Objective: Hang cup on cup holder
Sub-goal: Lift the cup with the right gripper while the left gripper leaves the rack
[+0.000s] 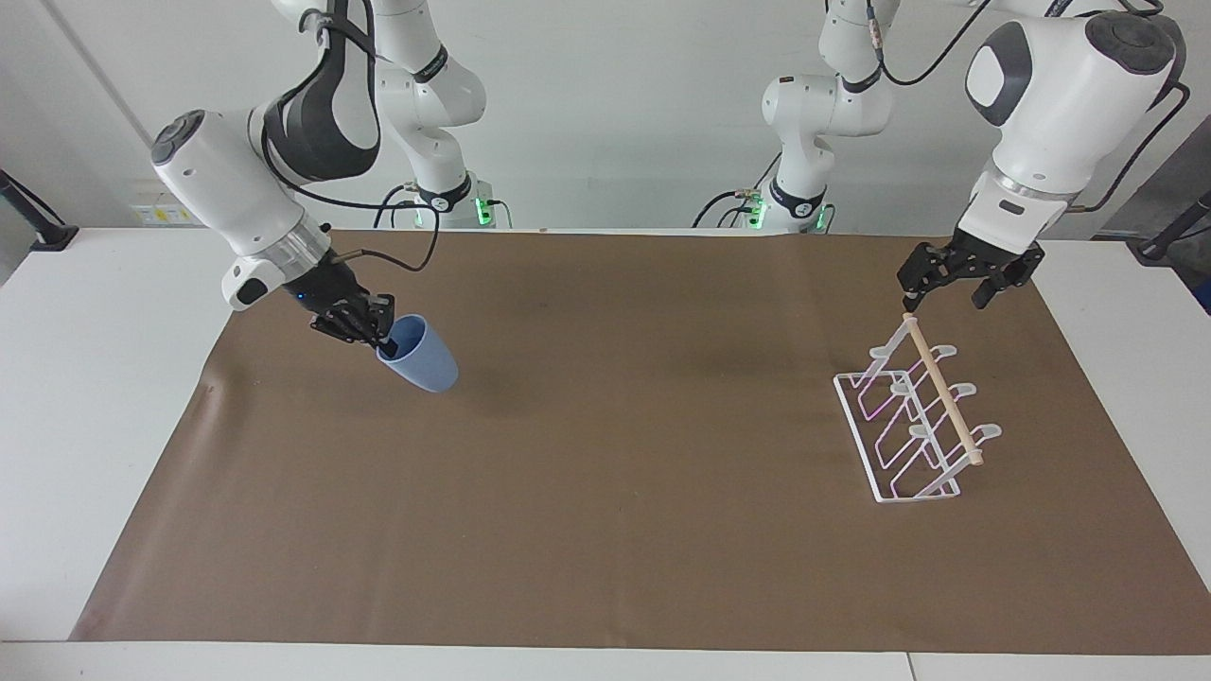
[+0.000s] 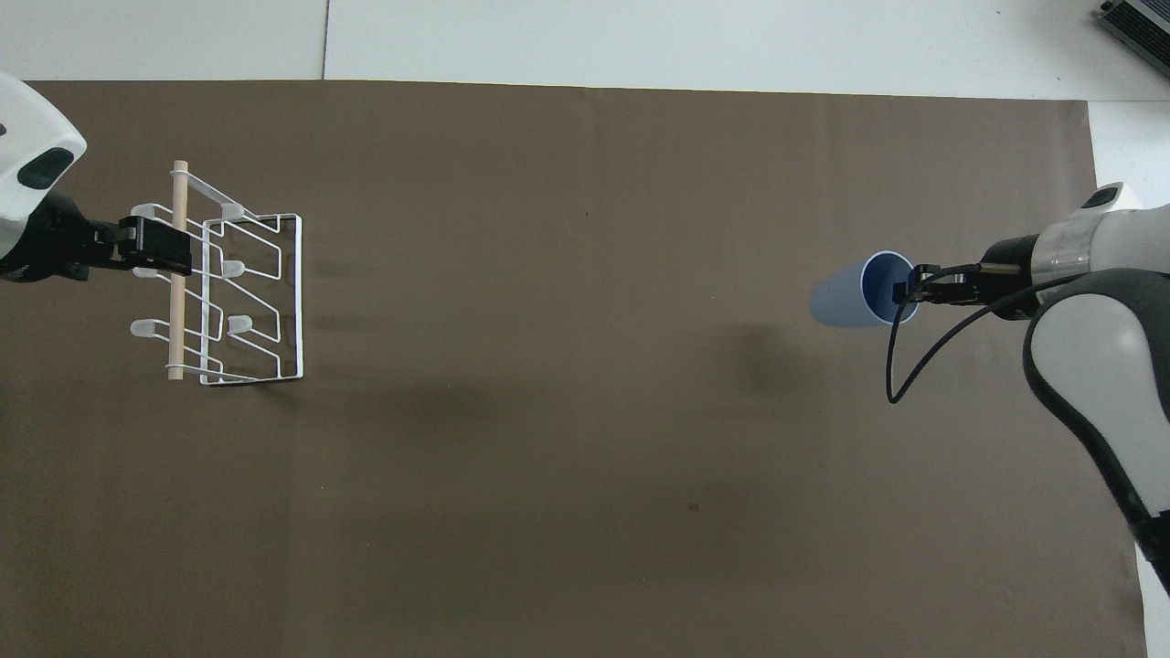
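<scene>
Light blue, the cup (image 1: 420,356) hangs tilted over the brown mat (image 1: 605,530) at the right arm's end, base down toward the middle; the right gripper (image 1: 383,342) pinches its rim. From overhead, its mouth faces the clamped fingers (image 2: 905,291), while the left gripper (image 2: 160,251) hovers spread wide and empty over the cup holder (image 2: 274,302).

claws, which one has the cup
The right claw, at the right arm's end of the table, is shut on the rim of the tilted, lifted cup. The left claw is open over the rack, holding nothing.
</scene>
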Tool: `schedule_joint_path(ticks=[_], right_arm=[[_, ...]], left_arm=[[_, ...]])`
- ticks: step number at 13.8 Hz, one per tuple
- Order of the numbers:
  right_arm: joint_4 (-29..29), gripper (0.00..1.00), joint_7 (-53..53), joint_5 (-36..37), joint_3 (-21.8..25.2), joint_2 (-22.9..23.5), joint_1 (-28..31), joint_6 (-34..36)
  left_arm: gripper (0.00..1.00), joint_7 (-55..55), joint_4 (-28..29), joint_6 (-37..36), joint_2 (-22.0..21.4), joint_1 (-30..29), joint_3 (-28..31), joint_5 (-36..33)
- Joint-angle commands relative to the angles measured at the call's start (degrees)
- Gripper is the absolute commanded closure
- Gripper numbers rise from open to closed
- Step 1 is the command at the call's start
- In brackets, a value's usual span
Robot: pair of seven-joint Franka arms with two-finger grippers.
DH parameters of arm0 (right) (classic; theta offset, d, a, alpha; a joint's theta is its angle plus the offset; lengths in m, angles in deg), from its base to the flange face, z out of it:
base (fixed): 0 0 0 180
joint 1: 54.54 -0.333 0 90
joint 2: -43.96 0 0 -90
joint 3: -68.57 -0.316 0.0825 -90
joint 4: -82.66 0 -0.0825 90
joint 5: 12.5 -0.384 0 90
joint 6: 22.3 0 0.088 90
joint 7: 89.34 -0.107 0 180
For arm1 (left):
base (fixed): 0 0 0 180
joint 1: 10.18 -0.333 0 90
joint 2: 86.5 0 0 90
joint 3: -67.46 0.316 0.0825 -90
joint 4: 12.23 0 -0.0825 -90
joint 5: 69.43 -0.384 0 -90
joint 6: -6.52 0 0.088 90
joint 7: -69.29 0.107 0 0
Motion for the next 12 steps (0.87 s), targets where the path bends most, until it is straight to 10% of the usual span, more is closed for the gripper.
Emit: schedule_joint_path(ticks=[1, 5, 12], right_arm=[[0.0, 1.0, -6.6, -11.2, -1.3, -1.3, 0.1, 2.4], [-4.0, 1.0, -11.0, -20.8, -1.6, -3.3, -3.4, 2.3], [-8.7, 1.0, -17.3, -38.2, -1.6, -1.6, -8.2, 0.4]], left_arm=[[0.0, 1.0, 8.5, 4.8, -4.7, -1.2, 0.7, 6.1], [0.0, 5.2, 22.6, 10.4, -10.9, -1.1, 1.9, 18.7], [0.0, 0.6, 27.2, 17.9, -9.1, 1.6, -2.1, 47.7]])
